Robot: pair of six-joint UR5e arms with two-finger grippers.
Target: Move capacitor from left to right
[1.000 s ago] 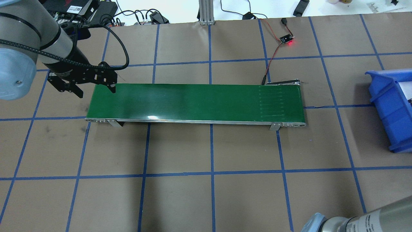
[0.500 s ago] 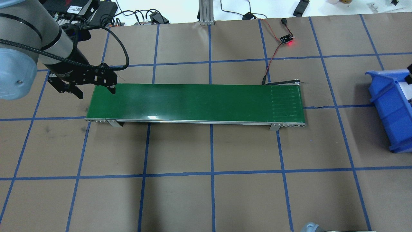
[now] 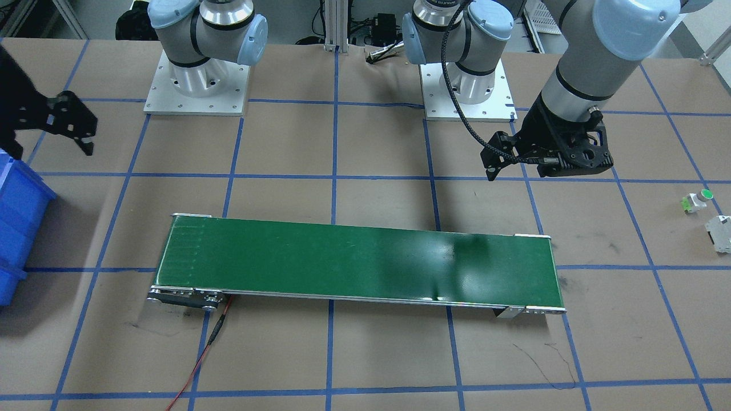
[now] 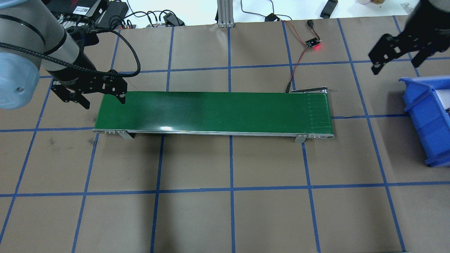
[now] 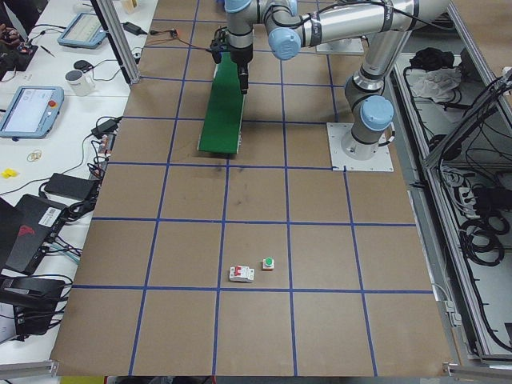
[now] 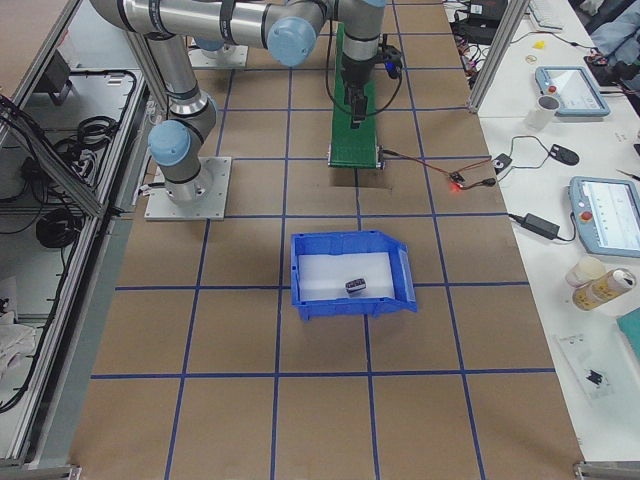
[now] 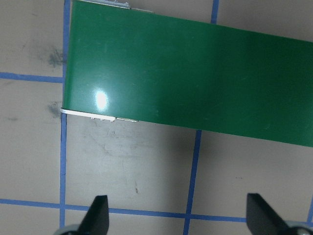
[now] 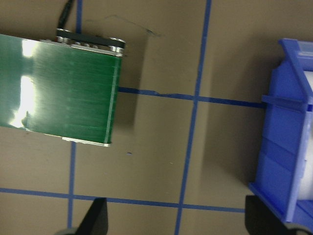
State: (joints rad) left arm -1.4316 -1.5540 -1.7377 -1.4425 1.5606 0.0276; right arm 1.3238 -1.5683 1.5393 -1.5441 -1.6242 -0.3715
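Capacitor (image 6: 355, 286) lies on the pale floor of the blue bin (image 6: 400, 272), outside both pairs of jaws, a small dark stub with a lighter end.

The right gripper (image 4: 395, 66) hangs above the table with its jaws spread wide and nothing between them. In its wrist view the bin's wall runs off beside one fingertip, and the end of the green conveyor belt (image 4: 211, 110) sits ahead of the jaws on the other side.

The left gripper (image 4: 103, 101) has its jaws spread too, and empty. Both fingertips are near the belt's opposite end, over bare brown table. From its wrist camera the belt end lies ahead of the gap.

A white part with a green cap (image 3: 698, 200) and a white-grey blocky part (image 3: 721, 233) lie on the table well out to the side of the left jaws, near each other.

A dark device (image 4: 82, 7) at the table's far edge carries a white label and a red mark; the print is too small to read.
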